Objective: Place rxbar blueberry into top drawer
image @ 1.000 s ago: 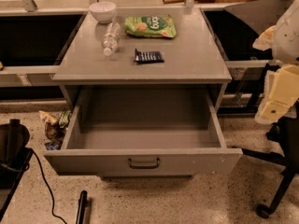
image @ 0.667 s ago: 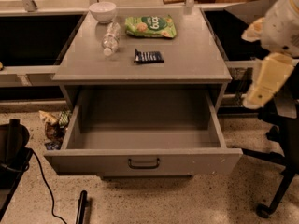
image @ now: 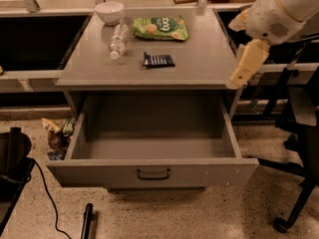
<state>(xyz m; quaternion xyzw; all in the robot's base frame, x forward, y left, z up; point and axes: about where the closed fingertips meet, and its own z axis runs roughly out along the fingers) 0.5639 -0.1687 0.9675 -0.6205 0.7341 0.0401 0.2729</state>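
Note:
The rxbar blueberry (image: 158, 60), a small dark navy bar with light lettering, lies flat in the middle of the grey cabinet top (image: 199, 63). The top drawer (image: 99, 173) is pulled wide open toward me, and its inside is bare. My gripper (image: 239, 75) hangs from the white arm (image: 279, 14) over the cabinet top's right front corner. It is to the right of the bar, apart from it, and it holds nothing that I can see.
On the cabinet top's far side are a white bowl (image: 109, 11), a plastic bottle (image: 117, 40) lying down and a green chip bag (image: 160, 28). A dark chair (image: 301, 133) stands to the right. A black object (image: 12, 158), a cable and litter (image: 57, 133) are on the floor at left.
The arm and gripper have moved left from beside the cabinet to its right front corner. The bar and drawer have not moved.

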